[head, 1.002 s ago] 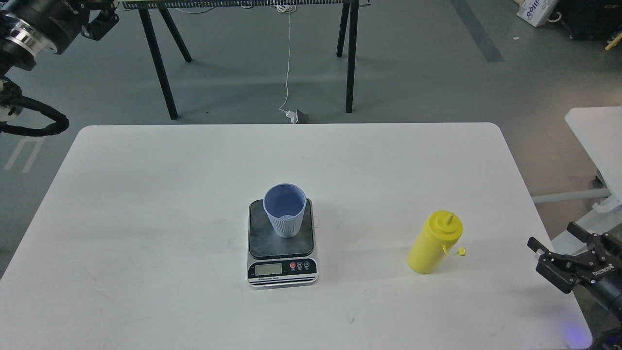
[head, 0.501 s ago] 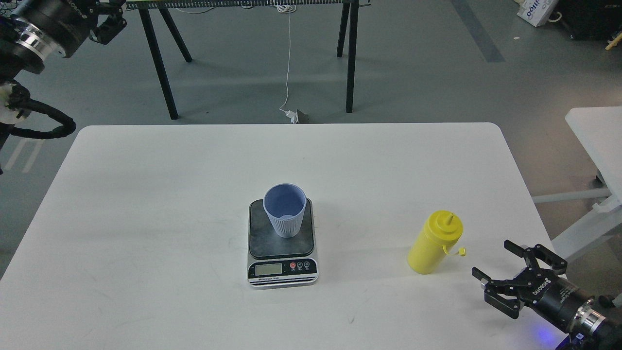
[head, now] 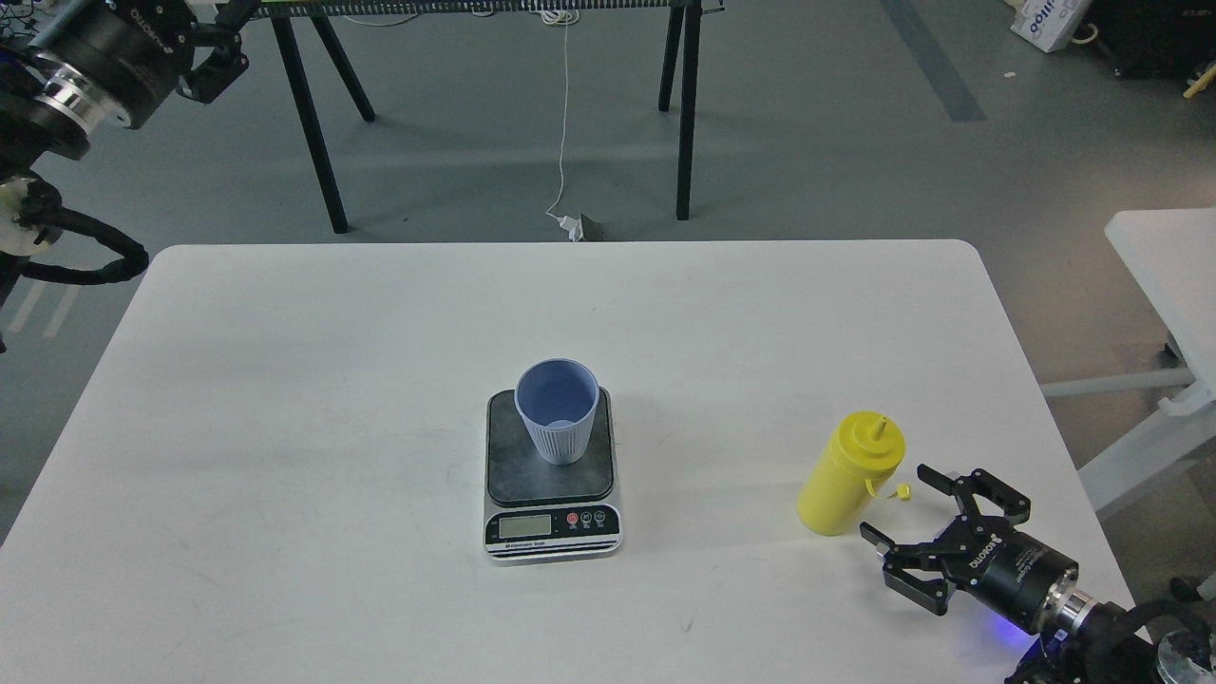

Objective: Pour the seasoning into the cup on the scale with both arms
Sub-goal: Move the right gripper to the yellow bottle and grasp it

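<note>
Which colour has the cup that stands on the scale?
Light blue. The cup on the scale shows this best in the head view.

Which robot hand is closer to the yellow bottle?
The right one. The right end effector sits open on the table just beside the bottle, not touching it. The left end effector is far off, raised beyond the table's far left corner.

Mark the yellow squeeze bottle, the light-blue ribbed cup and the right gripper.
yellow squeeze bottle (head: 841, 494), head view, body.
light-blue ribbed cup (head: 560, 439), head view, ribbed wall.
right gripper (head: 898, 503), head view, between the open fingertips.
</note>
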